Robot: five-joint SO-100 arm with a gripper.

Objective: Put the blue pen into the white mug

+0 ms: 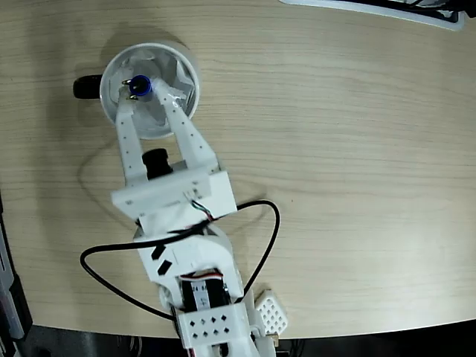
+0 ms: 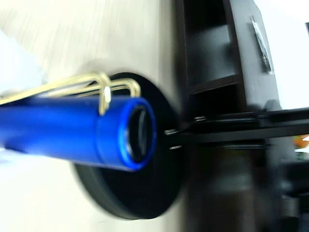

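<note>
In the fixed view the white mug [image 1: 167, 63] stands at the upper left of the table, its black handle [image 1: 87, 87] pointing left. The blue pen [image 1: 140, 86] stands nearly upright over the mug's opening, cap end up, so I see only its round top and clip. My gripper [image 1: 145, 97] reaches over the rim with its white fingers [image 1: 177, 119] closed in on either side of the pen. The wrist view shows the pen [image 2: 72, 130] close up with its wire clip, running left towards something white. No fingers appear in that view.
A black cable [image 1: 260, 245] loops on the wooden table beside the arm's base. A white-edged object [image 1: 387, 9] lies at the top right edge. In the wrist view, dark shelving [image 2: 217, 72] fills the right side and a black round shape [image 2: 159, 183] sits behind the pen.
</note>
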